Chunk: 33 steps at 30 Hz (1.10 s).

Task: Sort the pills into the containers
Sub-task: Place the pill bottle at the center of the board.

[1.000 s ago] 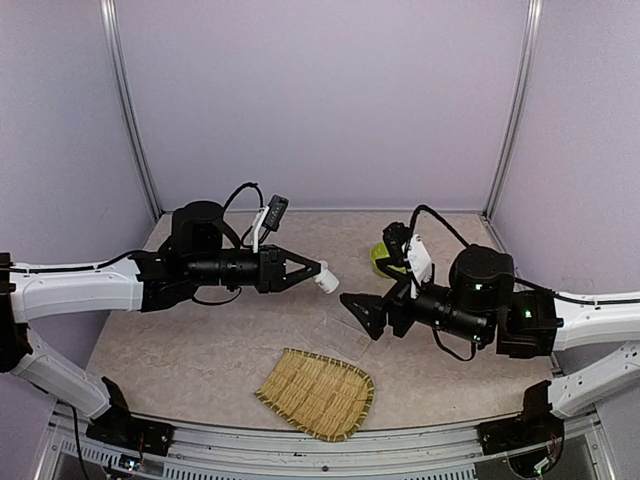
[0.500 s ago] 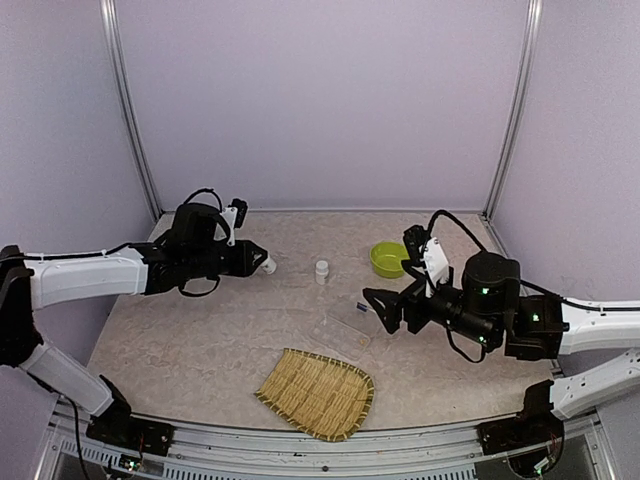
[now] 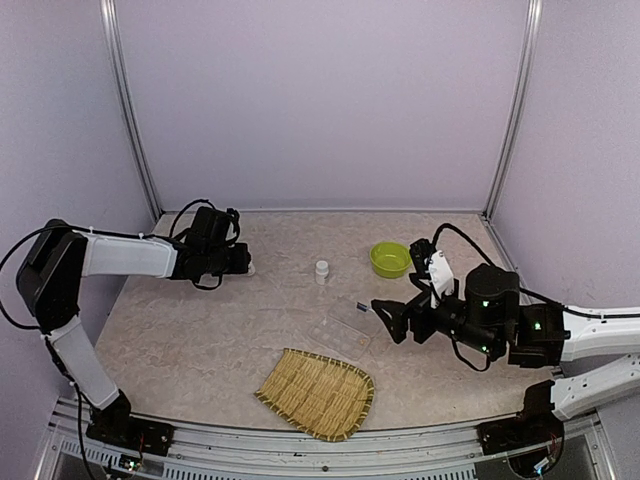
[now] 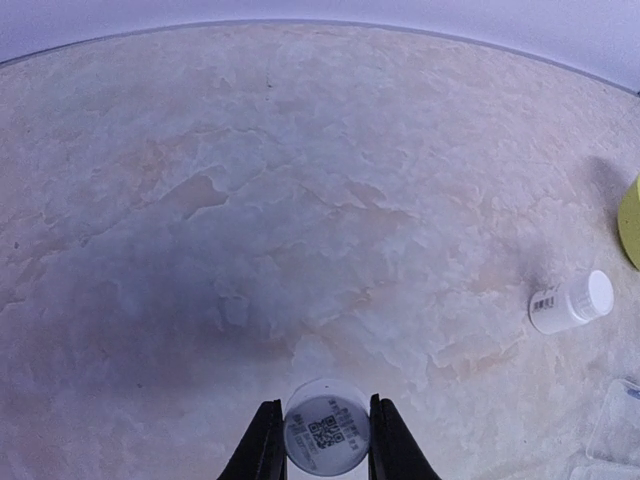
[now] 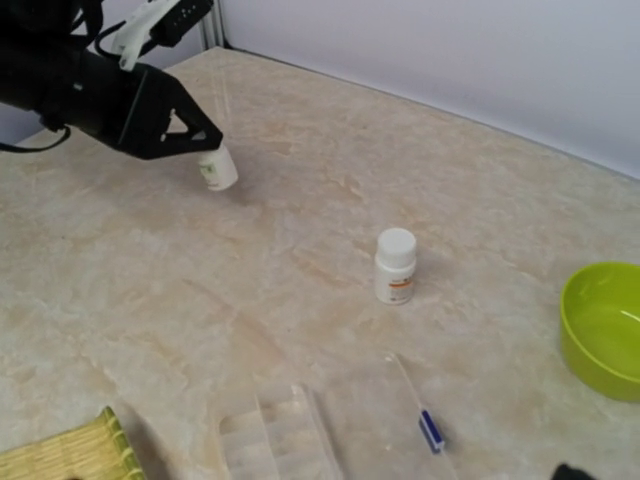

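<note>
The clear organiser box (image 3: 340, 328) lies flat at mid-table, its lid open, with a small dark blue mark (image 3: 361, 305). It also shows in the right wrist view (image 5: 275, 440). My left gripper (image 3: 245, 265) is at the far left and shut on a small white pill bottle (image 4: 326, 435), held low over the table; the right wrist view shows this bottle too (image 5: 217, 167). A second white bottle (image 3: 321, 271) stands upright behind the box. My right gripper (image 3: 387, 320) hovers just right of the box, its jaws spread and empty. No loose pills show.
A lime-green bowl (image 3: 390, 259) stands at the back right. A woven bamboo tray (image 3: 317, 392) lies near the front edge, just in front of the box. Walls close the table off at the back and sides.
My left arm has drawn back from the table's middle to the far left and lowered, still holding its bottle. My right gripper has shifted right, uncovering the box's blue mark.
</note>
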{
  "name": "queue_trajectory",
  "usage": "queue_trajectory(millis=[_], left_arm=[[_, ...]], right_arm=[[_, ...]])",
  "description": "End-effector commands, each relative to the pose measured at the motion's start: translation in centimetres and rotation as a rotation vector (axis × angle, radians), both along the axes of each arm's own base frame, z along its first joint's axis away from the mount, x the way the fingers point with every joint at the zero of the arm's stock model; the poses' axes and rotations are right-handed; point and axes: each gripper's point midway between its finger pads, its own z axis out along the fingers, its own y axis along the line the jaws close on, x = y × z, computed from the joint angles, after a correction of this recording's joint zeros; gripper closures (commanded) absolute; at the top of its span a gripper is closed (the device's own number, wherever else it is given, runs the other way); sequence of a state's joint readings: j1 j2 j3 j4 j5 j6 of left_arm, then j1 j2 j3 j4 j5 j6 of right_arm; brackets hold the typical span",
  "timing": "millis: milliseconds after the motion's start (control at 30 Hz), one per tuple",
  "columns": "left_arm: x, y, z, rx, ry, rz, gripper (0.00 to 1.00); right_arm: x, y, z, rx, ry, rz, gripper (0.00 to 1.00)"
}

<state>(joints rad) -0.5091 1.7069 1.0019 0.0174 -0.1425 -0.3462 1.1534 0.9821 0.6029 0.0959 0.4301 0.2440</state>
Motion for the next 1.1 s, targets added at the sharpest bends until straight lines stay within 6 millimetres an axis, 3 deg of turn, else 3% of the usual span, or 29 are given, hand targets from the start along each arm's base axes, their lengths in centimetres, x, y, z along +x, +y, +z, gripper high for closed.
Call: queue_trajectory(millis=[0, 200, 733, 800, 867, 1067], left_arm=[[1.7, 2.3, -0.2, 0.106, -0.03, 0.099, 1.0], [2.1, 4.5, -1.8, 0.145, -0.01, 0.18, 1.0], [2.1, 6.1, -4.1, 0.195, 0.045, 0.219, 0.96], [2.1, 6.1, -4.2, 0.197, 0.048, 0.219, 0.92], [2.1, 6.1, -4.2, 0.197, 0.051, 0.221, 0.8], [2.0, 5.6, -3.2, 0.16, 0.042, 0.211, 0.57]], right_arm=[[0.3, -1.0, -0.3, 0.008, 0.011, -0.041, 0.0], [0.5, -0.5, -0.6, -0.006, 0.018, -0.035, 0.0], [0.5, -0.1, -0.6, -0.011, 0.025, -0.03, 0.0], [0.5, -0.1, -0.5, -0.012, 0.024, -0.027, 0.0], [0.5, -0.1, -0.5, -0.013, 0.026, -0.028, 0.0], [0.5, -0.2, -0.3, -0.013, 0.023, -0.031, 0.0]])
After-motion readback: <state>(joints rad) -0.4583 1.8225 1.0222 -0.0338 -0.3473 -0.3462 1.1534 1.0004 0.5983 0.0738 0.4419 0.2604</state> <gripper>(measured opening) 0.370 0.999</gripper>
